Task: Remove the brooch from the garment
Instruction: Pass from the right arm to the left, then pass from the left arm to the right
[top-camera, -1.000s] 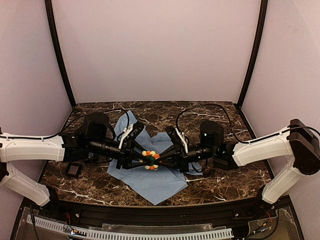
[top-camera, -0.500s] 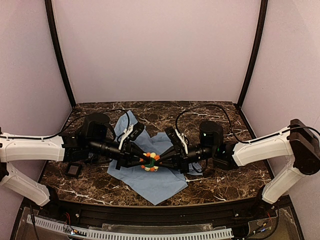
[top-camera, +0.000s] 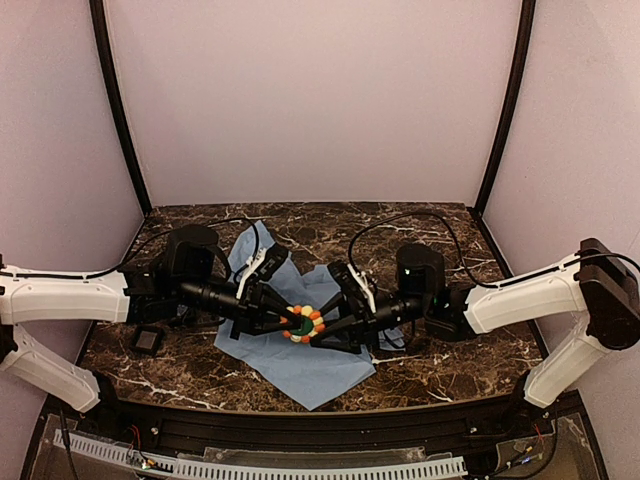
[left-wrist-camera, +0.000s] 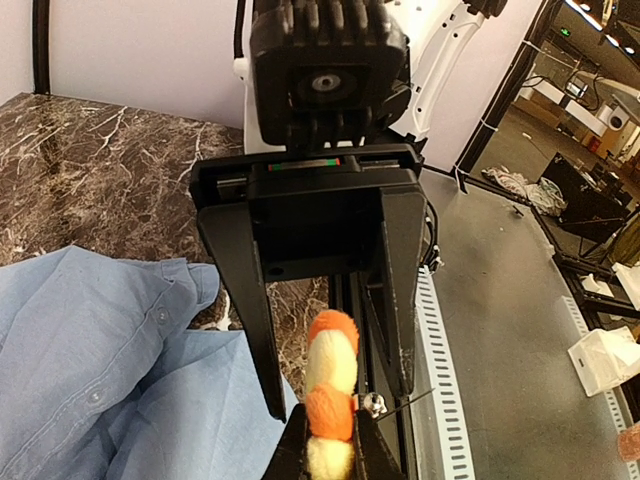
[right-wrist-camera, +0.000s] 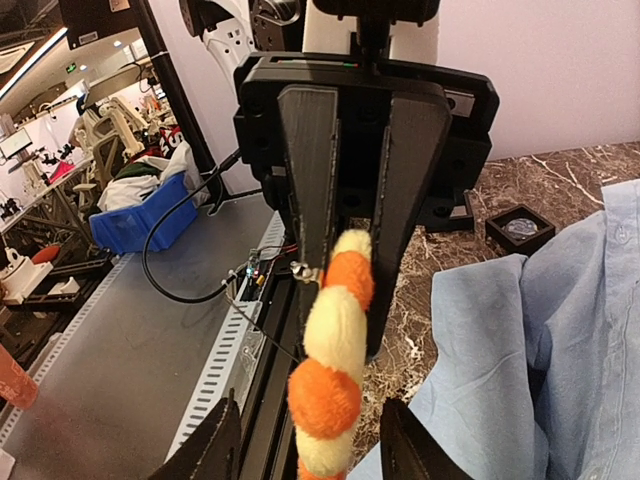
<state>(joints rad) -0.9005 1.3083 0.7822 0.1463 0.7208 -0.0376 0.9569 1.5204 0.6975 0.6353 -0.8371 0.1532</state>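
From above, the two arms meet tip to tip over the middle of the marble desk (top-camera: 440, 360), with the brooch (top-camera: 303, 322) between them above the light blue garment (top-camera: 300, 370) that lies spread on the desk. The left gripper (top-camera: 285, 319) comes in from the left and the right gripper (top-camera: 322, 323) from the right, and a small black square pad (top-camera: 148, 340) sits near the desk's left edge. In the left wrist view, the left gripper (left-wrist-camera: 330, 445) is nearly closed, pinching the lower edge of the brooch (left-wrist-camera: 332, 385), which stands edge-on between the spread fingers (left-wrist-camera: 250, 300) of the right gripper facing it; the garment (left-wrist-camera: 100, 380) lies to the left below. In the right wrist view, the right gripper (right-wrist-camera: 310, 445) stands apart on both sides of the brooch (right-wrist-camera: 335, 340) without touching it, while the left gripper's narrowed fingers (right-wrist-camera: 310, 200) clamp it from behind. The brooch is not pinned to the garment (right-wrist-camera: 560, 340).
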